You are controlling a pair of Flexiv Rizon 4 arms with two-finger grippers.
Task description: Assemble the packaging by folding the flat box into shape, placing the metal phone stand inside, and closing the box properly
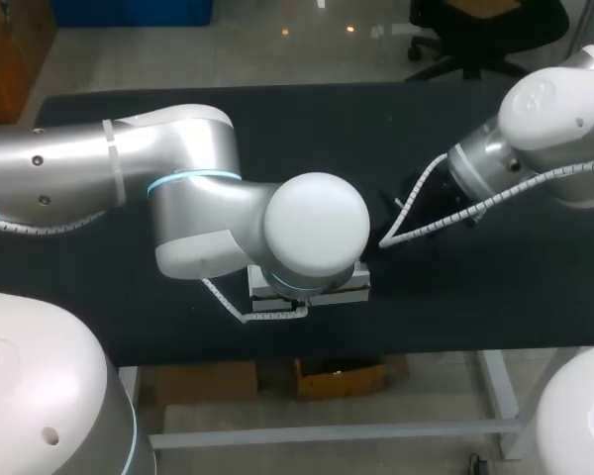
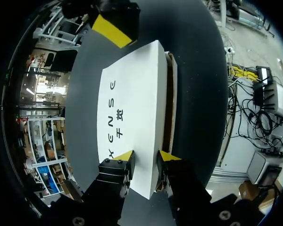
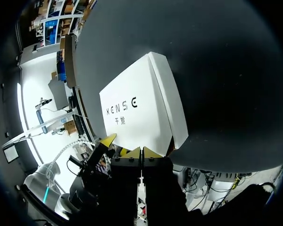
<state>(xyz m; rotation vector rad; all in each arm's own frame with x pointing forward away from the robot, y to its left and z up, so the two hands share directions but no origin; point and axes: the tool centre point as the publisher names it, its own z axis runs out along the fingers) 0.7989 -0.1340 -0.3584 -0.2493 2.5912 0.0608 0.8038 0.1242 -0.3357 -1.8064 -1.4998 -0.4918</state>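
**Item 1, white box (image 2: 132,108).** We list 1 carton lying flat on the black table (image 1: 475,287), near its front edge, with dark lettering on the top panel. In the head view the left arm (image 1: 178,188) covers most of it, and only slivers of white show under the wrist. Along 1 long side the top panel sits slightly off the body, and a brown inner edge (image 2: 170,103) shows in the gap.

**Item 2, left gripper (image 2: 146,157).** It is directly over 1 end of the box, pointing down at it. Its 2 yellow-tipped fingers are a moderate way apart with nothing pinched between them. 1 tip lies over the lettered panel and the other over the side with the brown gap. We cannot tell whether either tip touches the carton.

**Item 3, right gripper (image 3: 140,152).** It is carried by the right arm (image 1: 544,129), which in the head view ends farther back on the table, apart from the box. Its 2 tips are pressed together with nothing between them, and the box lies ahead of them. In the left wrist view this gripper shows beyond the carton's far end.
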